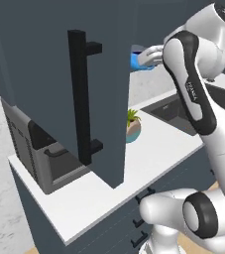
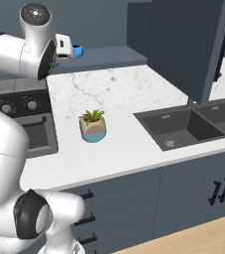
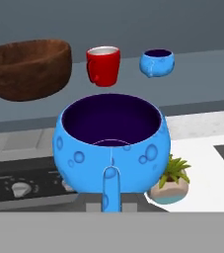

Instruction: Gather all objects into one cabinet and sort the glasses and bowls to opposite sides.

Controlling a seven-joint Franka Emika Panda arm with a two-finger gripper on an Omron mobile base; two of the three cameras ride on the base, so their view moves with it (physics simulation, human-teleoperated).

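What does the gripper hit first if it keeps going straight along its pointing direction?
The gripper is shut on the big blue bowl. Straight ahead on the cabinet shelf stands the red cup, so the carried bowl would likely meet that cup first. The wooden bowl and the small blue bowl flank the line; depth is unclear.

Right at your fingertips you see a bright blue bowl (image 3: 112, 148), bubble-dimpled, dark purple inside. Beyond it: brown wooden bowl (image 3: 28, 68), red cup (image 3: 103, 65), second blue bowl (image 3: 157, 63).

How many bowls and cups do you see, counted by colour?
Blue bowls: 2, the held blue bowl and the far blue bowl
Brown wooden bowl: 1
Red cup: 1
Total: 4
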